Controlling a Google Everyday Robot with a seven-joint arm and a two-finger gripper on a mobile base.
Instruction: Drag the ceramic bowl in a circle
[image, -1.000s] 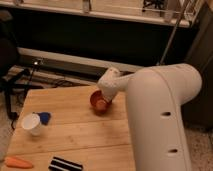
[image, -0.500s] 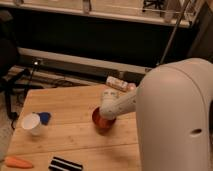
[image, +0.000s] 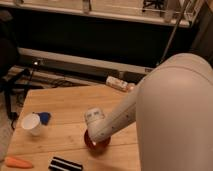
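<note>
The ceramic bowl (image: 99, 144) is a small glossy orange-red bowl on the wooden table (image: 65, 102), near the front edge and right of centre. My gripper (image: 95, 137) comes down onto the bowl from above and covers most of its inside. It is shut and the bowl travels with it. The white wrist (image: 93, 118) and the big white arm (image: 170, 115) hide the bowl's far side and the table's right part.
A white cup (image: 32, 123) stands at the left with a small blue object (image: 44, 117) beside it. An orange carrot (image: 17, 162) and a black-and-white striped item (image: 65, 164) lie at the front left. A packet (image: 119, 83) rests at the table's back edge.
The gripper and the bowl have slid together from mid-table toward the front edge, drifting slightly left. The cup and the other items have stayed put.
</note>
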